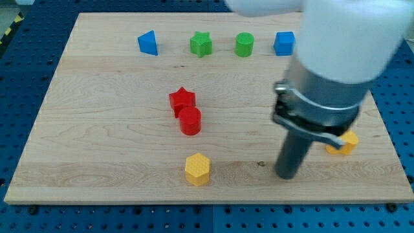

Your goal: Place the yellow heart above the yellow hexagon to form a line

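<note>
My tip (286,176) rests on the wooden board (97,142), holding nothing and touching no block. The yellow heart (345,144) sits just to its right and a little higher, partly hidden behind my arm's body (336,65). The yellow hexagon (197,169) lies well to the tip's left, near the bottom edge, bare board between them. Up-left of the tip, the red star (182,100) and red cylinder (190,121) touch. Along the top run a blue triangular block (148,43), green star (201,44), green cylinder (244,45) and blue cube (284,43).
</note>
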